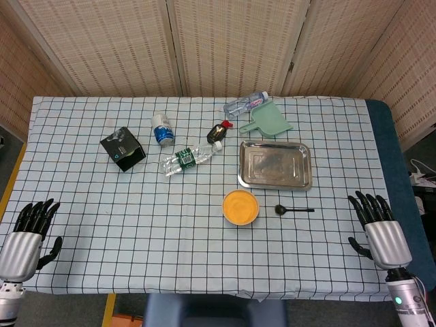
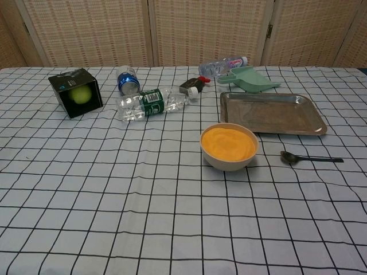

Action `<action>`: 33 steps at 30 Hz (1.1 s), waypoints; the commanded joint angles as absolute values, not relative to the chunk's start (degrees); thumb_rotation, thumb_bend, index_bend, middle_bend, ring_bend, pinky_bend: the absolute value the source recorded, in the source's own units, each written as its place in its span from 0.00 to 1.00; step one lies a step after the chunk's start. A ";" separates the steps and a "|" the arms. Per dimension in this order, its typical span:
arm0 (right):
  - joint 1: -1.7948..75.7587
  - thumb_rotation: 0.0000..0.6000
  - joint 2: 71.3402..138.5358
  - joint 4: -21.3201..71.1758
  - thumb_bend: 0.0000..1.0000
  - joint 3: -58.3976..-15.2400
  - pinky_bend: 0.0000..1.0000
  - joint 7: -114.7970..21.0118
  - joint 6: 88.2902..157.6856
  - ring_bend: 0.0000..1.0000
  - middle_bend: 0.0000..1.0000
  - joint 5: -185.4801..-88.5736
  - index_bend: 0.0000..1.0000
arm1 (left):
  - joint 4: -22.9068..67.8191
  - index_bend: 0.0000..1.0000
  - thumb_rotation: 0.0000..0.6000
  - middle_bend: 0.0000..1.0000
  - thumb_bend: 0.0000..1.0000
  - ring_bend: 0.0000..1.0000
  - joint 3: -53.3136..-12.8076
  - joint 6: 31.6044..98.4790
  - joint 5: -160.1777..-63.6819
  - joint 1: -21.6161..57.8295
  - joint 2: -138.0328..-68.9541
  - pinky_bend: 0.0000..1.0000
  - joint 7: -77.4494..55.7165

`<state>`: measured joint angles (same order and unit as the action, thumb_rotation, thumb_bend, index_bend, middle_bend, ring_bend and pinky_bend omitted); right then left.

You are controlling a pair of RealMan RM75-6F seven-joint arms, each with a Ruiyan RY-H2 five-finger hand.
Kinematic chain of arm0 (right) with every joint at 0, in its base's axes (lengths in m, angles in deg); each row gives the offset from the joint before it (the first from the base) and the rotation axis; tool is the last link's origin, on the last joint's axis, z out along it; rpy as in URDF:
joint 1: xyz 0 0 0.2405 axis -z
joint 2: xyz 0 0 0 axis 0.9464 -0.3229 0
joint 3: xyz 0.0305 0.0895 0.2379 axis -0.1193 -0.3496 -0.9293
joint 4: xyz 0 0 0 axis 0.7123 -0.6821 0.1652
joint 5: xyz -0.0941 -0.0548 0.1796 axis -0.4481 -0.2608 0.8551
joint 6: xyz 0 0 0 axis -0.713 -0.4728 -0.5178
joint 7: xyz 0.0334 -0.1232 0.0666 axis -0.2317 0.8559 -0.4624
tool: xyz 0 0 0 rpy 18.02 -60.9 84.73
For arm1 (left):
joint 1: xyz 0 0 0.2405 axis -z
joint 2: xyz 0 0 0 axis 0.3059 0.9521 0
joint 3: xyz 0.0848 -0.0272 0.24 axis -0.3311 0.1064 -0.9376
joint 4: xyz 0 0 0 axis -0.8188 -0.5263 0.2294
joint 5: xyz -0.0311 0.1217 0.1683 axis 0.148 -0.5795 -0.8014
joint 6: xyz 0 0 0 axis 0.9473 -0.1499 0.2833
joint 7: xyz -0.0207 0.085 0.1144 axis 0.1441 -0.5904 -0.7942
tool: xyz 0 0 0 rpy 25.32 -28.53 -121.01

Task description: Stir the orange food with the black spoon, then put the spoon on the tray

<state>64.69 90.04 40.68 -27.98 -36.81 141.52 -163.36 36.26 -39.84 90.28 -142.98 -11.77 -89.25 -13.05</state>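
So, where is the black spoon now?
The black spoon lies flat on the table, right of the bowl of orange food and just in front of the metal tray, untouched.

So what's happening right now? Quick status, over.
Left hand and right hand open, idle. Black spoon on table, right of bowl of orange food. Tray bare. Path clear.

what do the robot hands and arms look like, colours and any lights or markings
Both match: black jointed fingers and thumb on a ribbed silver-grey palm shell. The left robot hand continues into a pale grey wrist at the frame's bottom corner. The right robot hand sits on a grey wrist section carrying a small glowing green light. No loose cables or sleeves show. The chest view shows neither.
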 commanded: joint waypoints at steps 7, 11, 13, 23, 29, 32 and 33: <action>64.26 1.00 90.15 40.39 0.16 -28.37 0.00 -37.59 140.15 0.00 0.00 -161.90 0.00 | 36.33 0.00 1.00 0.00 0.46 0.00 -39.82 89.95 -143.39 -11.31 -89.51 0.03 -13.24; 61.32 1.00 89.94 39.26 0.21 -29.43 0.00 -39.80 135.16 0.00 0.00 -160.38 0.05 | 36.29 0.00 1.00 0.00 0.46 0.00 -39.55 90.09 -143.16 -11.25 -89.38 0.03 -12.84; 58.87 1.00 89.72 38.80 0.25 -30.67 0.00 -40.60 131.33 0.00 0.00 -158.76 0.16 | 36.06 0.00 1.00 0.00 0.46 0.00 -39.58 89.95 -143.14 -11.18 -89.42 0.03 -12.60; 48.89 1.00 94.82 34.37 0.36 -34.55 0.00 -38.31 117.55 0.00 0.00 -151.98 0.44 | 36.16 0.00 1.00 0.00 0.47 0.00 -39.70 89.44 -142.55 -11.22 -89.23 0.03 -12.31; 45.48 1.00 99.86 29.69 0.37 -34.66 0.00 -35.87 113.56 0.00 0.00 -149.51 0.43 | 35.96 0.00 1.00 0.00 0.47 0.00 -39.78 88.90 -142.54 -10.94 -89.23 0.03 -11.83; 44.66 1.00 101.41 28.18 0.36 -34.16 0.00 -35.11 112.21 0.00 0.00 -148.57 0.41 | 35.88 0.00 1.00 0.00 0.47 0.00 -39.84 88.68 -142.47 -10.87 -89.15 0.03 -11.65; 44.50 1.00 101.77 27.84 0.36 -33.98 0.00 -34.97 111.86 0.00 0.00 -148.30 0.40 | 35.85 0.00 1.00 0.00 0.47 0.00 -39.86 88.60 -142.45 -10.85 -89.14 0.03 -11.64</action>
